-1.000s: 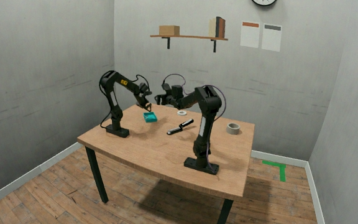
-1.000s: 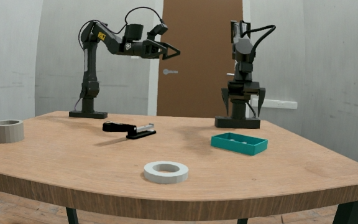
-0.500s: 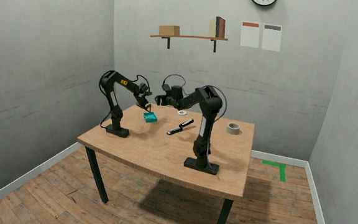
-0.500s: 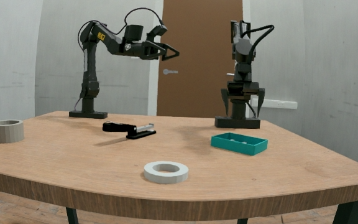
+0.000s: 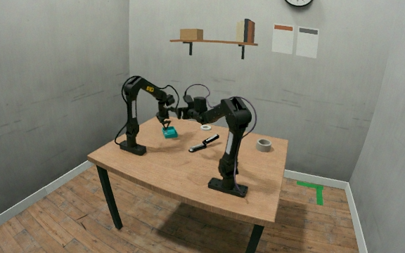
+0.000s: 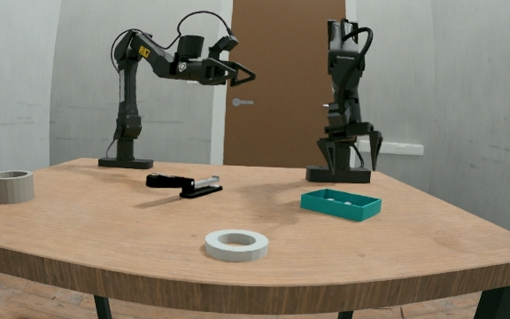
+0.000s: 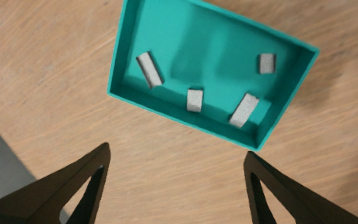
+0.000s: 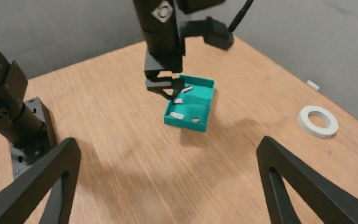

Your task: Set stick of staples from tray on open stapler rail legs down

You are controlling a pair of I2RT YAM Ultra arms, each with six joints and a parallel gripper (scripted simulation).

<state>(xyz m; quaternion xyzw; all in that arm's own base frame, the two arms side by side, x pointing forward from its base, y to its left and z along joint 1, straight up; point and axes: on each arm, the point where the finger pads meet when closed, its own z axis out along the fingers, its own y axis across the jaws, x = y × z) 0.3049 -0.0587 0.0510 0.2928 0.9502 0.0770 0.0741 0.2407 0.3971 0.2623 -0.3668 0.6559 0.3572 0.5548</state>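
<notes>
A teal tray [image 5: 169, 132] sits on the table; in the left wrist view the tray [image 7: 210, 70] holds several short grey staple sticks [image 7: 150, 70]. My left gripper [image 6: 350, 152] hangs open and empty a little above the tray [image 6: 340, 204], fingers pointing down. It also shows in the left wrist view [image 7: 177, 170]. The black stapler [image 6: 184, 183] lies open and flat on the table, its silver rail showing, apart from the tray. My right gripper [image 6: 237, 73] is open and empty, held high above the table, facing the tray [image 8: 190, 102] and the left gripper [image 8: 166, 87].
A white ring [image 6: 236, 247] lies near the table edge beyond the tray. A grey tape roll [image 6: 11, 186] stands at the far corner near the right arm's side. Both arm bases are bolted to the table.
</notes>
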